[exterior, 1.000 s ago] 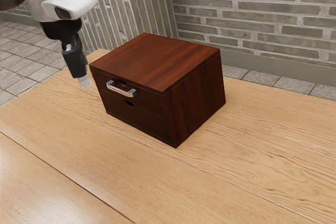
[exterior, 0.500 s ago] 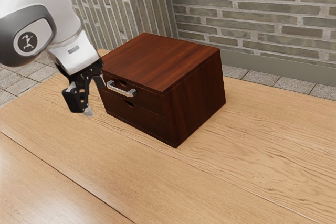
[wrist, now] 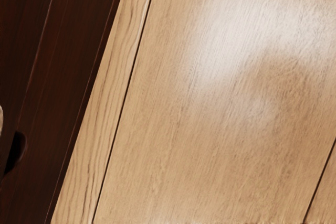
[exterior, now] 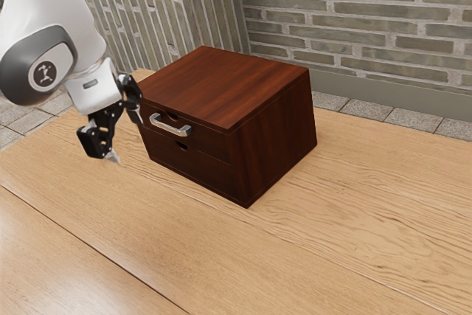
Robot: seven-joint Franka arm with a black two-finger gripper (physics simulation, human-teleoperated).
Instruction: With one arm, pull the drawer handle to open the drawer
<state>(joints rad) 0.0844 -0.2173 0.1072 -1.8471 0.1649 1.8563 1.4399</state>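
A dark wooden cabinet (exterior: 228, 101) with two drawers stands on the table. The upper drawer (exterior: 181, 129) carries a silver bar handle (exterior: 170, 125) and sits flush with the front. The lower drawer (exterior: 193, 161) has only a small dark notch (exterior: 181, 144). My gripper (exterior: 109, 154) hangs tilted at the exterior view's left of the cabinet front, lower than the handle, close above the table and apart from the cabinet. In the wrist view the cabinet's dark front (wrist: 47, 103) runs along one side, with a dark notch (wrist: 16, 150) in it.
The light wooden table (exterior: 332, 212) spreads wide in front of the cabinet and toward the exterior view's right. A brick wall (exterior: 354, 5) stands behind, with a tiled floor (exterior: 29, 101) beyond the table's far left edge.
My hand has come down from about handle height, tilted over, and in the last half second drifted a little toward the exterior view's left, away from the cabinet. The drawers have not moved.
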